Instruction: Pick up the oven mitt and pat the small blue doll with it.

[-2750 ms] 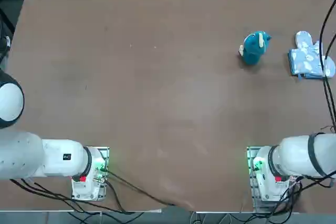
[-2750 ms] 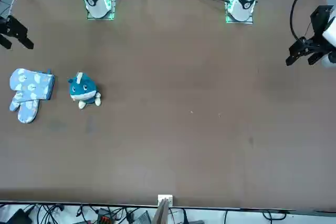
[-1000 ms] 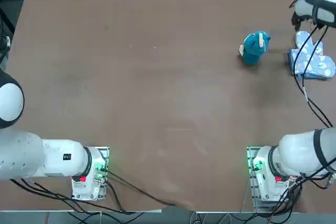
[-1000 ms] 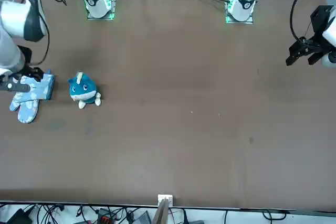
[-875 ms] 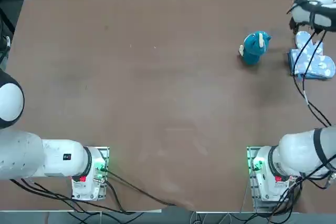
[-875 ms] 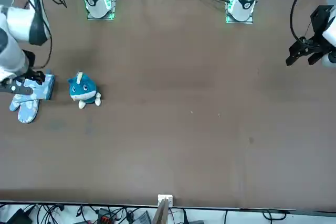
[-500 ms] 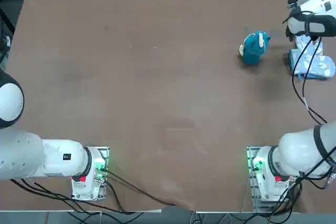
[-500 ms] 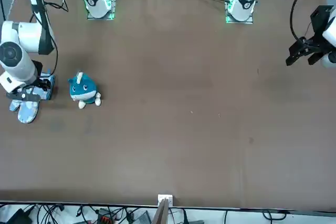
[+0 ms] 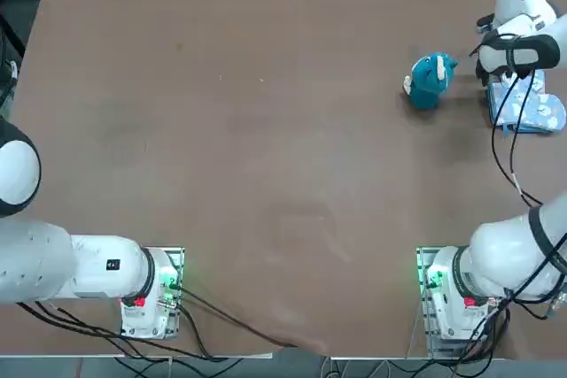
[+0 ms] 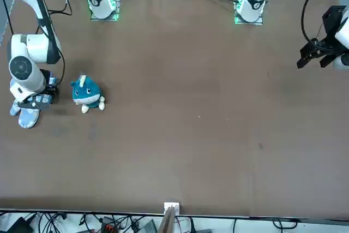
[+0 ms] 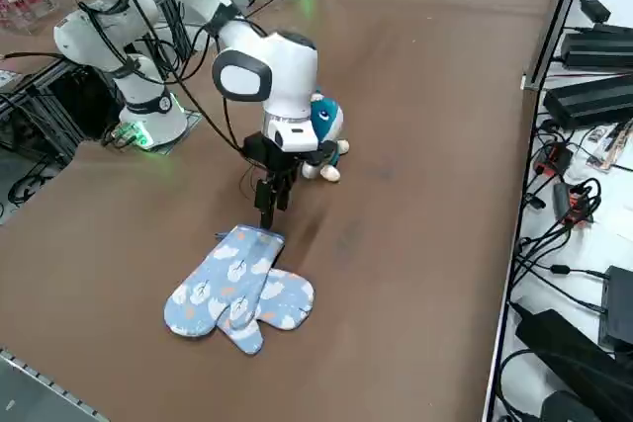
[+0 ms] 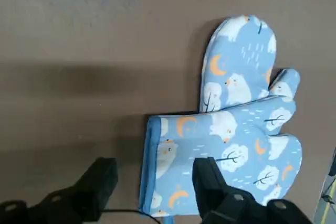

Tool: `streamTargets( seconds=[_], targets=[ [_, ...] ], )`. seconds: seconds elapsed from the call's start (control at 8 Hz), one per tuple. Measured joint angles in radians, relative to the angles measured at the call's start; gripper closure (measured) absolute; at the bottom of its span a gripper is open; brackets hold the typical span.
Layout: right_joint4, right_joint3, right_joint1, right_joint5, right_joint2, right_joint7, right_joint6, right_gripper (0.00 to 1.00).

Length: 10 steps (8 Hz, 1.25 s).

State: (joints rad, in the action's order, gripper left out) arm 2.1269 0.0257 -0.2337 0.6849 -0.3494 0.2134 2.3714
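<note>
My tool [image 12: 152, 184], fingers spread, hovers over the cuff of the mitt [image 12: 231, 129] lying flat near the desk's [image 9: 266, 130] right edge, doll [image 9: 430, 80] beside it.

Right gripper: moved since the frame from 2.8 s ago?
Yes. The right gripper, absent from the top view then, now hangs open over the cuff end of the oven mitt, beside the small blue doll.

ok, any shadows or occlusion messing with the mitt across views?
Wrist view: oven mitt sharp, a broad dark shadow band on the table beside its cuff, right gripper open over the cuff. Top and front views: the arm hides part of the mitt. Side view: mitt unobstructed.
</note>
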Motion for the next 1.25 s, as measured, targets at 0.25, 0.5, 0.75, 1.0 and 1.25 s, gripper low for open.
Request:
streamTargets(
  seconds=[0.25,0.5,0.75,1.0,1.25],
  targets=[
    [0.0,0.001,-0.002,0.065,-0.036,0.066,0.0,0.15],
    [0.0,0.002,-0.003,0.136,-0.057,0.137,0.001,0.17],
    [0.0,0.009,-0.005,0.146,-0.06,0.144,0.001,0.18],
    [0.0,0.013,-0.005,0.147,-0.067,0.145,-0.001,0.19],
    [0.0,0.014,-0.005,0.154,-0.08,0.17,-0.016,0.19]
  ],
)
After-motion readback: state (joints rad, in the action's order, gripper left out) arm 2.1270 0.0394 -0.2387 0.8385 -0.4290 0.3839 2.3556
